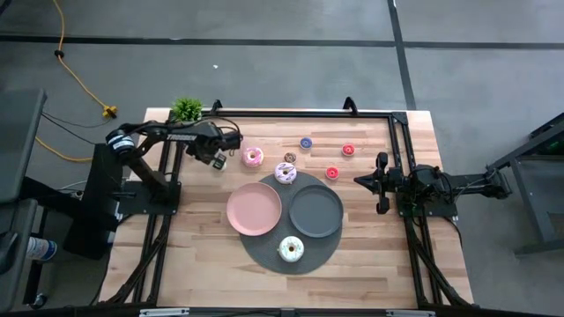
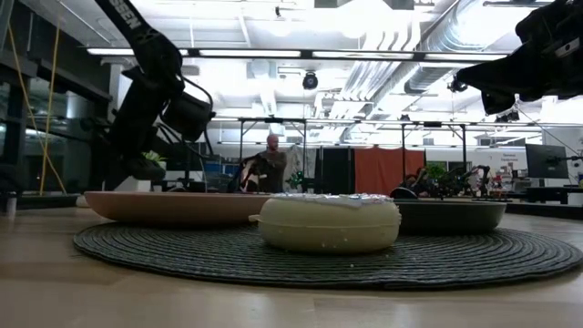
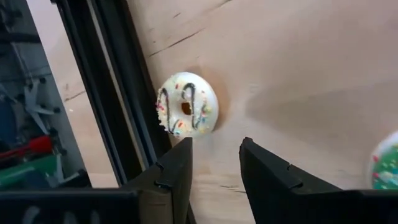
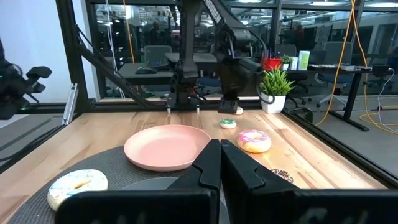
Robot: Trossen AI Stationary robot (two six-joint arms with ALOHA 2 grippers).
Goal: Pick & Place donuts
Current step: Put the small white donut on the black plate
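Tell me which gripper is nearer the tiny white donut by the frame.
Left. The left gripper hovers open right at the tiny white donut; the right gripper waits shut across the table.

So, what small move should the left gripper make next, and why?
Probably ease the left gripper forward until its open fingers straddle the tiny white-iced donut, then close. The donut lies just ahead of the fingertips, untouched, beside the black frame rail. The right gripper waits, shut, far to the right.
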